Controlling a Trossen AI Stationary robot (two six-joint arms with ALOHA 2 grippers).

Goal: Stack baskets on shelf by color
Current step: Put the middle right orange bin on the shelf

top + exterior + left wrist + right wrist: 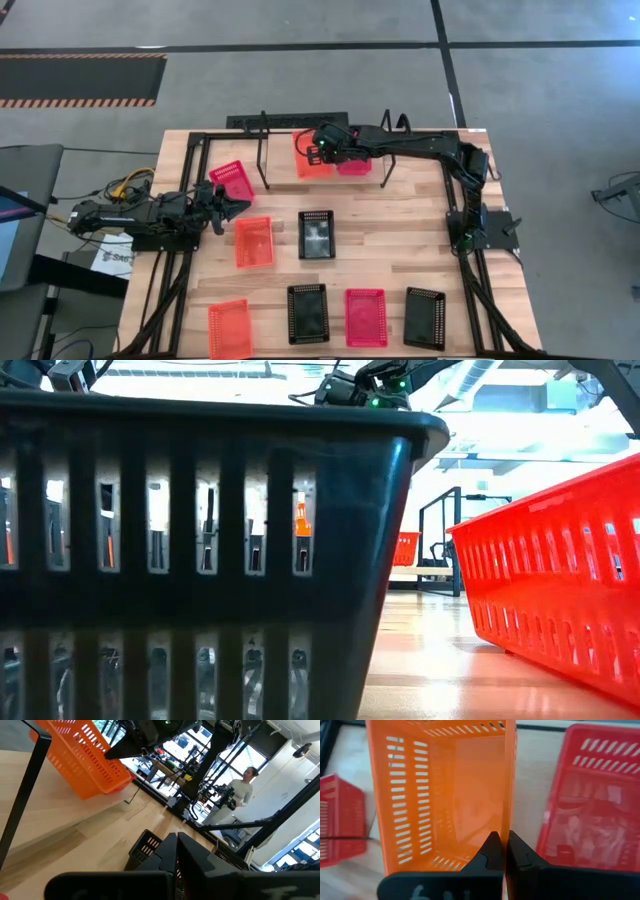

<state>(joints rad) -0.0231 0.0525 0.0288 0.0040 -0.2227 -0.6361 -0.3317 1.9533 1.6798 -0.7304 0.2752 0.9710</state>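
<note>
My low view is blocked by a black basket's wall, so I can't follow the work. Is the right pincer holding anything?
Observer: Yes. The right pincer is shut on the side wall of an orange plastic mesh basket, up at the black wire shelf.
Operator: Is anything on the shelf beside it?
Observer: One red-pink plastic mesh basket sits right next to the orange one.
Operator: And the left arm?
Observer: The left pincer is shut with nothing in it, close to another red-pink mesh basket on the table's left side.
</note>
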